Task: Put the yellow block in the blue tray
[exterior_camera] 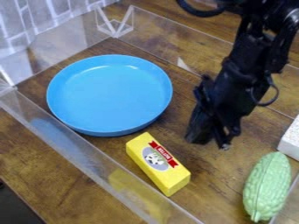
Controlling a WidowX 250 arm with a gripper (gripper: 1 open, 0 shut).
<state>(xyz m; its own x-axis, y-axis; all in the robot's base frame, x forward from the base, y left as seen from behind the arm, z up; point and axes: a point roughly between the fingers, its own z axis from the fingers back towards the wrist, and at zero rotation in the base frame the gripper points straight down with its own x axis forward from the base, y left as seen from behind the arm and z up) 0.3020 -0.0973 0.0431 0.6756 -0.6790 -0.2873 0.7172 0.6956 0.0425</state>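
With the gripper (201, 131) open and holding nothing visible, the block (159, 164) remains to be gripped, lifted and placed in the tray (108, 94).

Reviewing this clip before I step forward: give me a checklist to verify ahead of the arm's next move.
1. Small yellow rectangular box with red label in view, unobstructed: ok.
2. Box inside the large round bright-blue tray: not ok, it lies beside it on the wooden surface.
3. Tray upright, free to receive the box: ok.
4. Black pincer open for a grasp: ok.
5. Pincer lined up over the box: not ok, it is off to one side.
6. Pincer's height above the surface: cannot tell.
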